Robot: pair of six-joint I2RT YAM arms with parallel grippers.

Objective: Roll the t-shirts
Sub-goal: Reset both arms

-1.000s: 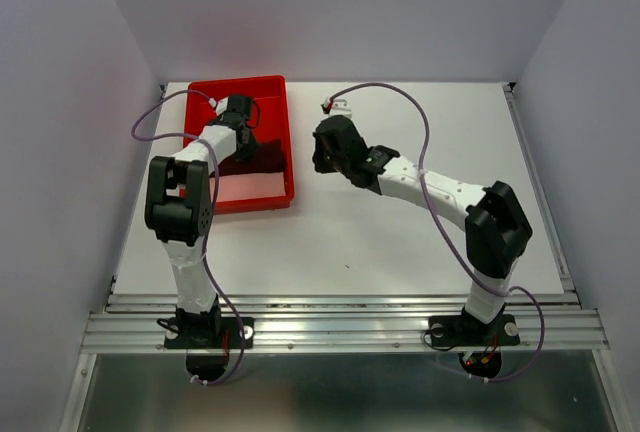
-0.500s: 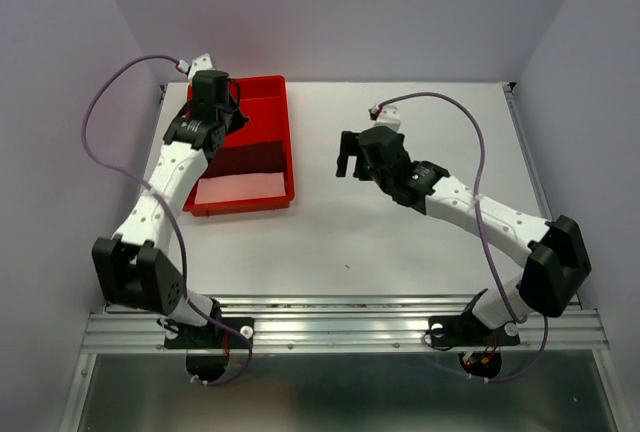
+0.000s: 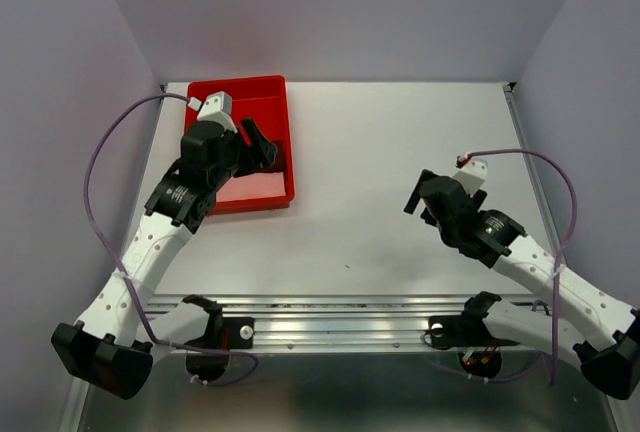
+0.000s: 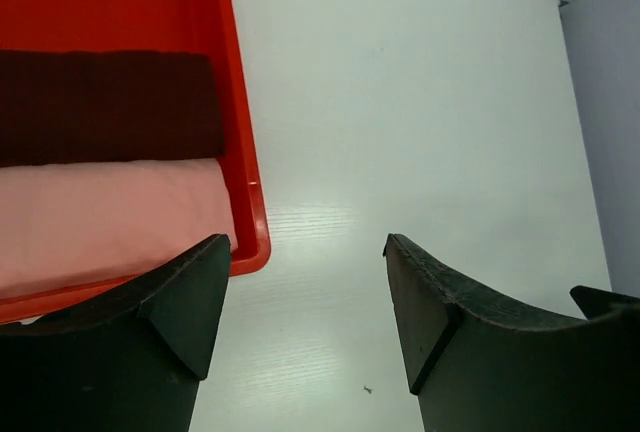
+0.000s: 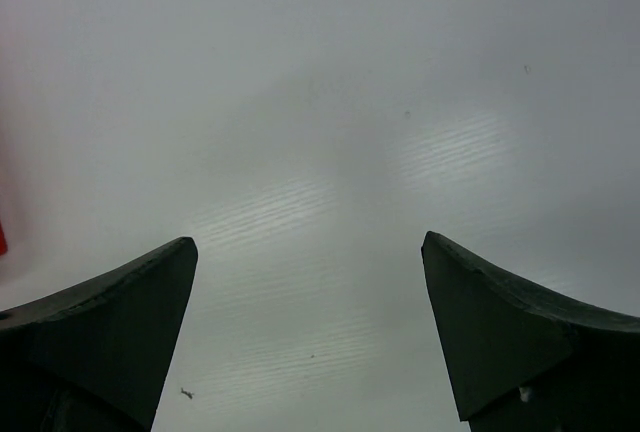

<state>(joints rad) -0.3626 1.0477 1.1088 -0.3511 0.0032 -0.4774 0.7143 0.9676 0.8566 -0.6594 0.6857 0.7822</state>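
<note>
Dark maroon-red soft cloth t-shirt [image 4: 105, 104] lies as a folded band inside the bright red rigid plastic tray [image 4: 238, 112], touching a pale pink folded cloth [image 4: 100, 217]. The left gripper [image 4: 305, 247] hangs over the tray's edge, jaws apart and empty. The right gripper [image 5: 310, 242] is spread wide above the white table [image 5: 320, 102], well apart from the tray.

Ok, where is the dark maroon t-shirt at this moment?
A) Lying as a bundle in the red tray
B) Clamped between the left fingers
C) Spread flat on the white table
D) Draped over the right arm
A: the left wrist view shows the maroon t-shirt lying as a compact bundle inside the red tray, beside a pink bundle, while the left fingers stand apart with nothing between them.
</note>
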